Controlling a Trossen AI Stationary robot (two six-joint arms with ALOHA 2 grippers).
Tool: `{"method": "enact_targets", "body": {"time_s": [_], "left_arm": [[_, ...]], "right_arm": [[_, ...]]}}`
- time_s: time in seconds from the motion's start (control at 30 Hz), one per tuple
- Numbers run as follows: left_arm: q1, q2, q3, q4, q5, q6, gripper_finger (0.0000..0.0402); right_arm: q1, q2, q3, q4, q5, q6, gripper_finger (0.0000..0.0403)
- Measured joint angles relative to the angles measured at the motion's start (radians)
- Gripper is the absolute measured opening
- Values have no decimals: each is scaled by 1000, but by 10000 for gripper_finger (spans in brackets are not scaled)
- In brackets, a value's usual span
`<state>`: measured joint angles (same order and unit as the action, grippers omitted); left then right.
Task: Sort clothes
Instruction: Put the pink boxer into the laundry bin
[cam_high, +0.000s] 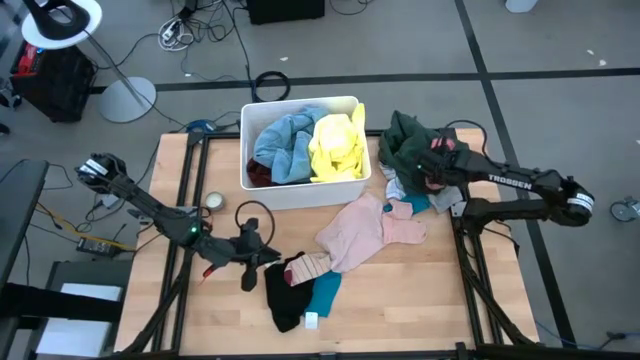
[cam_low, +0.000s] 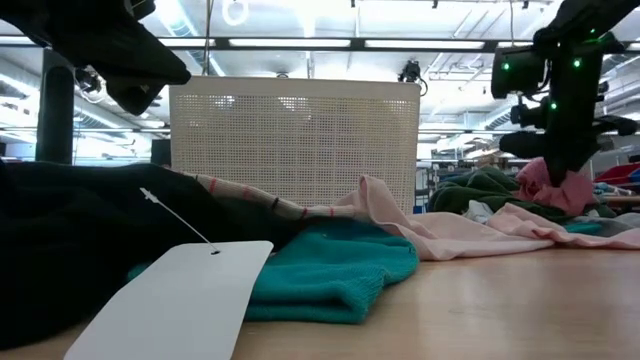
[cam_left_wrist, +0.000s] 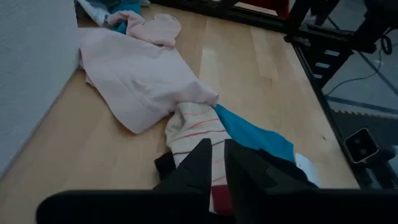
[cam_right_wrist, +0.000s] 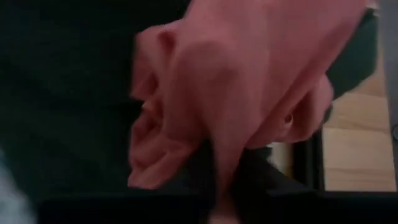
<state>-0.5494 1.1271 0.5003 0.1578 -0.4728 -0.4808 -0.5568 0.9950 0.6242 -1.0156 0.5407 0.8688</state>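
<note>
the right claw (cam_high: 432, 160) was pinched shut on a pink garment (cam_right_wrist: 249, 81) above the dark green garment (cam_high: 408, 135) beside the white bin (cam_high: 300, 190); lifting straight up should have freed it without dragging neighbours, i judged.

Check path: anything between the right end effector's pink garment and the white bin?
Nothing visible blocks it. The right end effector holds the pink garment above the dark green garment, beside the white bin, whose top is open.
</note>
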Motion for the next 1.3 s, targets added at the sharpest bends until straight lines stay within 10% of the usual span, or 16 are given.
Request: {"method": "enact_targets", "body": {"time_s": [0.37, 0.67, 1.0, 1.3], "left_arm": [[137, 0, 0, 7, -6, 63, 48], [238, 0, 0, 17, 0, 84, 48], [304, 0, 0, 43, 52, 137, 48], [314, 0, 0, 52, 68, 153, 48]], "right_arm": [[194, -89, 249, -223, -184, -12, 5], [414, -74, 620, -234, -55, -40, 2], [436, 106, 984, -31, -28, -422, 1], [365, 361, 1300, 267, -231, -776, 1]]}}
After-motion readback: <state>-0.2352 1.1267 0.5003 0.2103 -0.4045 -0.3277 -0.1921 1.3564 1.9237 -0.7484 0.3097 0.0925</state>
